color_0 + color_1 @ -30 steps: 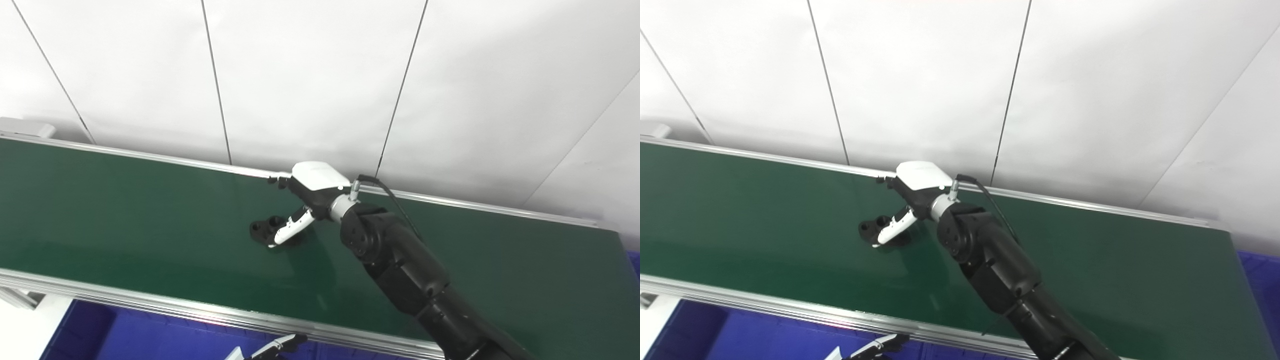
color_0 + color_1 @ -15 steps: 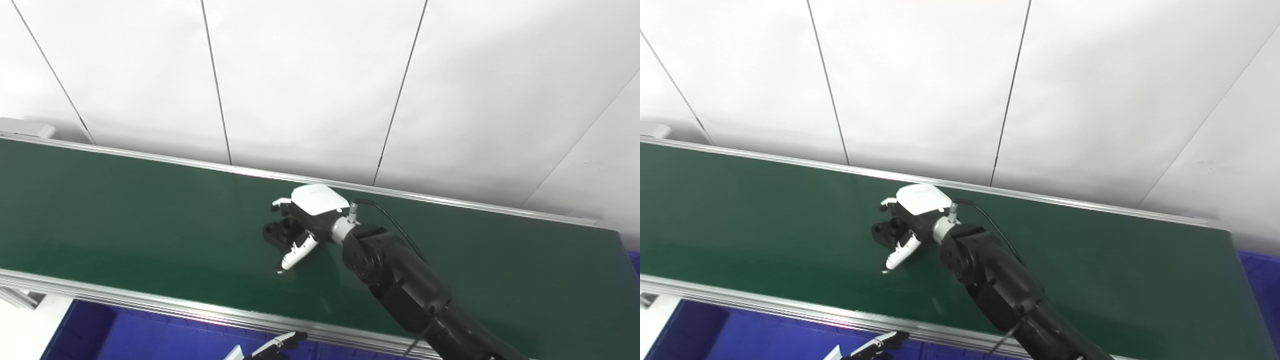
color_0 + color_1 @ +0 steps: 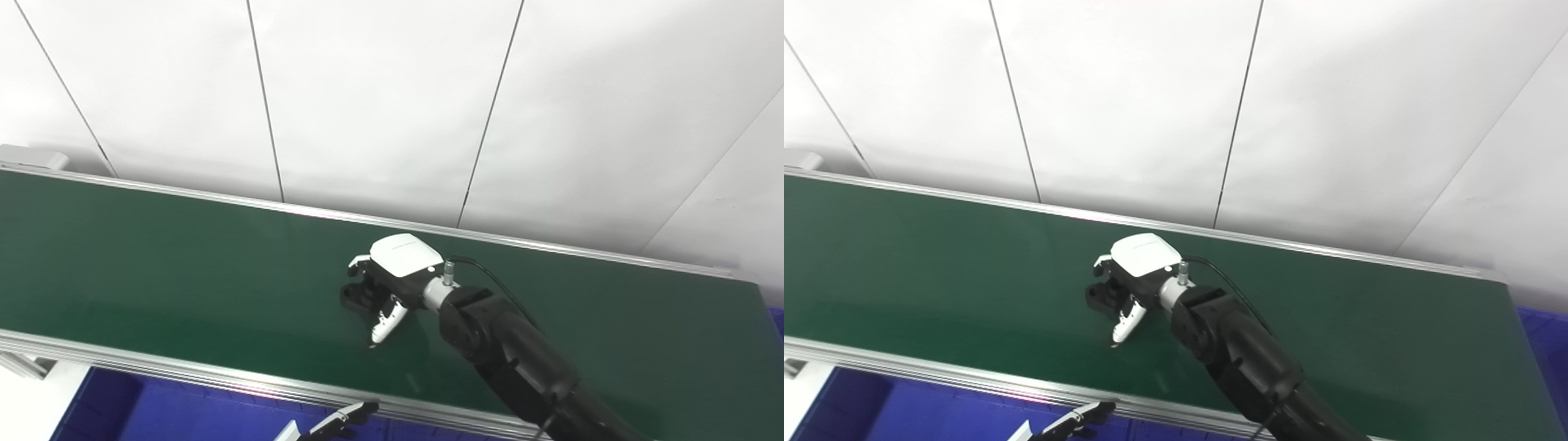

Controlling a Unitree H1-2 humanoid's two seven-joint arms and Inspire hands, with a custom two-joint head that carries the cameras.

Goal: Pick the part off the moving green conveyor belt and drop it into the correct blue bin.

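A small black part [image 3: 355, 298] lies on the green conveyor belt [image 3: 153, 257], a little left of the belt's middle. My right hand [image 3: 392, 275], white-backed on a black arm, hangs low right over it. Its fingers [image 3: 358, 264] curl down on the part's far side. The white thumb [image 3: 386, 321] points down at the belt on the near right side. The part sits between them and rests on the belt; the hand hides its right end. Only the fingertips of my left hand [image 3: 334, 424] show, at the bottom edge below the belt's near rail.
Silver rails [image 3: 184, 373] run along both long edges of the belt. A blue bin [image 3: 177, 410] lies below the near rail at bottom left, and another blue bin [image 3: 1543, 343] shows at the far right. White wall panels stand behind the belt.
The part has ridden the belt to the right. My right hand came down from the far rail, followed the part rightward, and its fingers now curl around it.
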